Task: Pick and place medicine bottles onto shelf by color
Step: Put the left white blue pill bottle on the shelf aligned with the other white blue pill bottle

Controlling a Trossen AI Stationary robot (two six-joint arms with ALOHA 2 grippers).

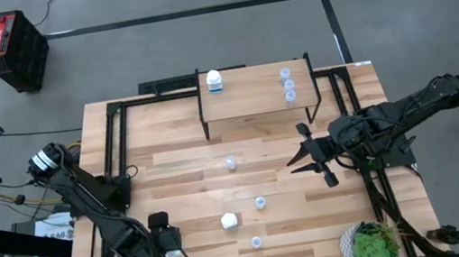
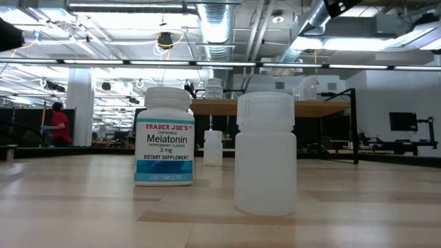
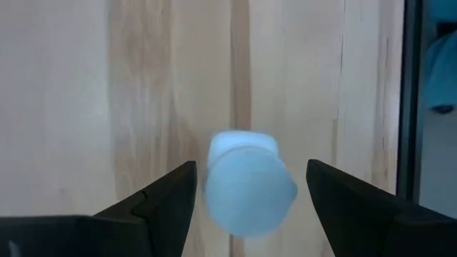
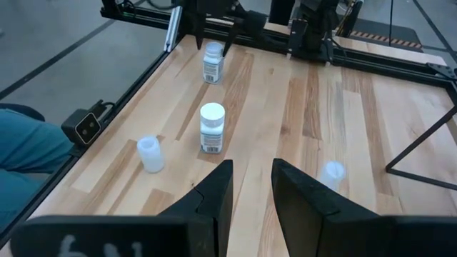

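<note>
The shelf [image 1: 248, 98] stands at 12 o'clock on the bench [image 1: 172, 169]. One white bottle on the shelf [image 1: 214, 81] sits at its 9 o'clock end, and three translucent bottles on the shelf [image 1: 289, 85] stand in a short row at its 3 o'clock end.

The left claw [image 1: 170, 245] hangs low over the bench at about 7 o'clock. It is released, with its two fingers [image 3: 168, 196] spread to either side of an upright white bottle under the claw [image 3: 250, 189]. There is a clear gap on each side and neither finger touches the bottle. The right wrist view shows the same bottle [image 4: 212, 63] standing on the planks directly below the claw.

The right claw [image 1: 311, 174] is at 3 o'clock, released and holding nothing, and points toward the middle of the bench.

Loose on the bench are a labelled white bottle [image 1: 229, 221] at about 6 o'clock from centre, a translucent bottle near the edge [image 1: 256, 243] just beyond it at 6 o'clock, a middle translucent bottle [image 1: 260, 202] close by, and a translucent bottle below the shelf [image 1: 231, 161]. A potted plant [image 1: 373, 246] sits at the 5 o'clock corner.
</note>
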